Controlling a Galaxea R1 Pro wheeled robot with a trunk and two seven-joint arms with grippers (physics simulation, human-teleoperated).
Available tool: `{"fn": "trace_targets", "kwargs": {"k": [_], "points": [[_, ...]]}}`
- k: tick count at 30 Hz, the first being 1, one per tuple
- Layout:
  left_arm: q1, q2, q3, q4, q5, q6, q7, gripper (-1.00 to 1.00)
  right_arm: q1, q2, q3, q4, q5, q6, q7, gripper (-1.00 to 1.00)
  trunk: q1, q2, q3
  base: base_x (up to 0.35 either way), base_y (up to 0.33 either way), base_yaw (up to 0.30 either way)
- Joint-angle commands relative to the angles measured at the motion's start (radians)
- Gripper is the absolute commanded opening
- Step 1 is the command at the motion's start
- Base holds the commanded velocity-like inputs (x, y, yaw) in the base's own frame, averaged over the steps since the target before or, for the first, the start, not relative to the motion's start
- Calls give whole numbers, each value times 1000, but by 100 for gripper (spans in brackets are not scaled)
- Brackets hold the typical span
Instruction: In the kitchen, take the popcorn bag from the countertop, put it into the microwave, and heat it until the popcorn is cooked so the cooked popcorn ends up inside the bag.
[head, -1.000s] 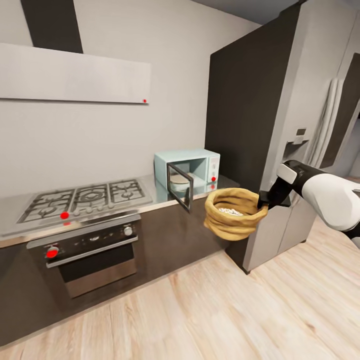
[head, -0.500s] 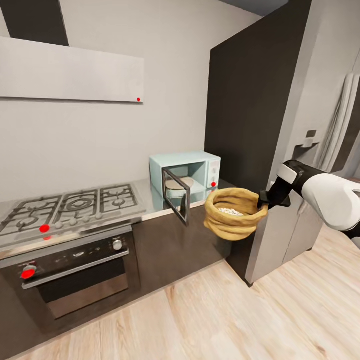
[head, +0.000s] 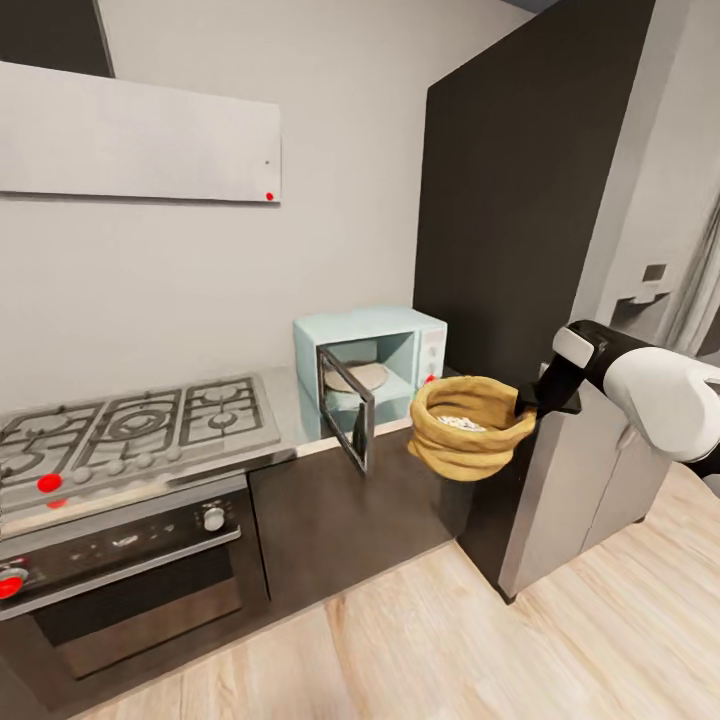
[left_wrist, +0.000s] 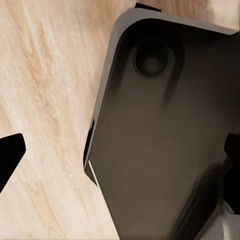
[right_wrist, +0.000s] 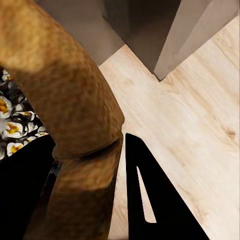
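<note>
Right gripper (head: 527, 403): your fingers (right_wrist: 145, 195) were clamped on the rolled rim of the popcorn bag (head: 466, 427).
Bag position: it hung off the fingers, in the air beyond the surface (head: 290, 415) edge, mouth up.
Key relation: the microwave (head: 372, 368) cavity lay past the bag's far side, door swung open.
Nearer arm: right.
Left gripper: fingers' state could not be told.

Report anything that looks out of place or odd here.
The popcorn bag hangs in mid-air beside the countertop, gripped at its rim by the right gripper. The microwave door stands open. Nothing looks spilled or damaged.
</note>
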Motion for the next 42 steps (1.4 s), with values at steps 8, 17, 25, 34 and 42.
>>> {"fn": "trace_targets", "kwargs": {"k": [8, 17, 25, 34, 42], "points": [[-1, 0, 3, 0, 0, 2, 2, 100, -1, -1, -8, 2, -5, -1, -10, -100, 1, -1, -1, 277, -201, 252], [-1, 0, 3, 0, 0, 2, 2, 100, -1, -1, -7, 2, -5, -1, -10, -100, 1, -1, -1, 253, -220, 216], [-1, 0, 3, 0, 0, 2, 2, 100, 1, -1, -7, 2, -4, -2, -8, -100, 1, -1, -1, 172, -150, 12], [-1, 0, 2, 0, 0, 2, 2, 100, 2, -1, -8, 2, -4, -2, -9, -100, 1, -1, -1, 4, -164, 138], [-1, 0, 3, 0, 0, 2, 2, 100, 2, -1, -8, 2, -4, -2, -9, -100, 1, -1, -1, 0, -291, 266]]}}
